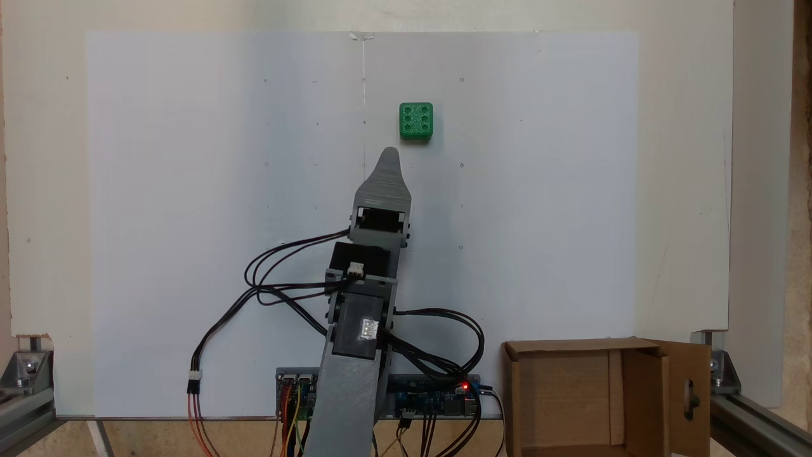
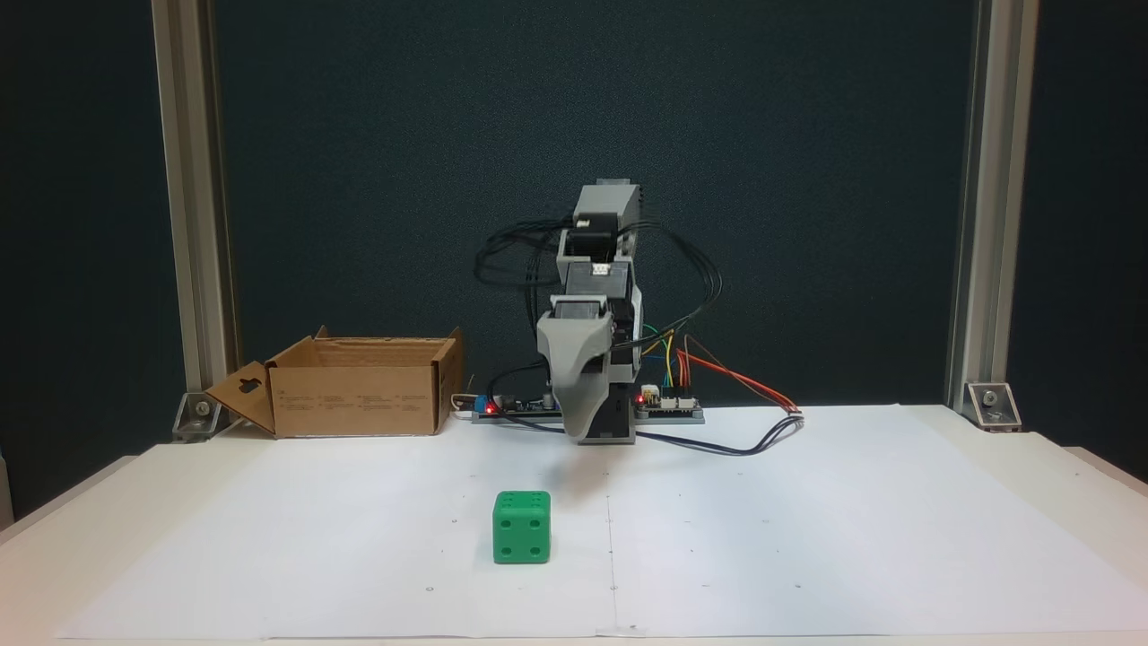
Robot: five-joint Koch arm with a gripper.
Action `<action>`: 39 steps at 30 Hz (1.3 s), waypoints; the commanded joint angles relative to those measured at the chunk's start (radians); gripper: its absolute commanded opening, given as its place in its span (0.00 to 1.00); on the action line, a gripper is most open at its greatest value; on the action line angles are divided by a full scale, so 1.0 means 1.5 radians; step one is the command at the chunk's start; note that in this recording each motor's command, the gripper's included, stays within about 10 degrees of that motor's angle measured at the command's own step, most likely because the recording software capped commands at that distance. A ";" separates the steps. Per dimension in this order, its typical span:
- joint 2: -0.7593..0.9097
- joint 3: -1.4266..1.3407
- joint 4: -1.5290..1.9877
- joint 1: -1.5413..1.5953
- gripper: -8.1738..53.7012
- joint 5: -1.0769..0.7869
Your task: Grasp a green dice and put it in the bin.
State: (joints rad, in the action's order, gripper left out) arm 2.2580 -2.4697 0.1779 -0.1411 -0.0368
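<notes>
The green dice (image 1: 416,120) rests on the white sheet with its six-pip face up; the other fixed view shows the green dice (image 2: 521,528) near the table's front, a four-pip face toward the camera. My gripper (image 1: 389,154) hangs a short way short of the dice and slightly to its left, not touching it. Seen from the front, my gripper (image 2: 581,431) points down above the sheet, behind the dice. Only one grey jaw shows, so its state is unclear. The bin (image 1: 571,346), a brown cardboard box with upright flaps, stands beside the arm's base; the bin (image 2: 354,399) is at back left.
A circuit board (image 1: 438,390) with a red light and loose cables (image 1: 279,289) lies at the arm's base. Aluminium frame posts (image 2: 193,215) stand at the table's back corners. White paper sheet (image 1: 190,190) covers the table.
</notes>
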 commanded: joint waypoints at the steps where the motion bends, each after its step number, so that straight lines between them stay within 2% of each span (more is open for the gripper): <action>1: 0.067 0.085 0.105 0.003 0.83 -0.017; 16: -0.171 0.558 0.721 -0.071 0.83 -0.011; 23: -0.267 0.634 0.747 -0.096 0.83 -0.018; 36: -0.297 0.657 0.753 -0.093 0.84 -0.214; 39: -0.311 0.659 0.752 -0.092 0.84 -0.226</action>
State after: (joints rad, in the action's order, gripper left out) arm 1.7871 -1.5509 1.2609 -0.2807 -0.3068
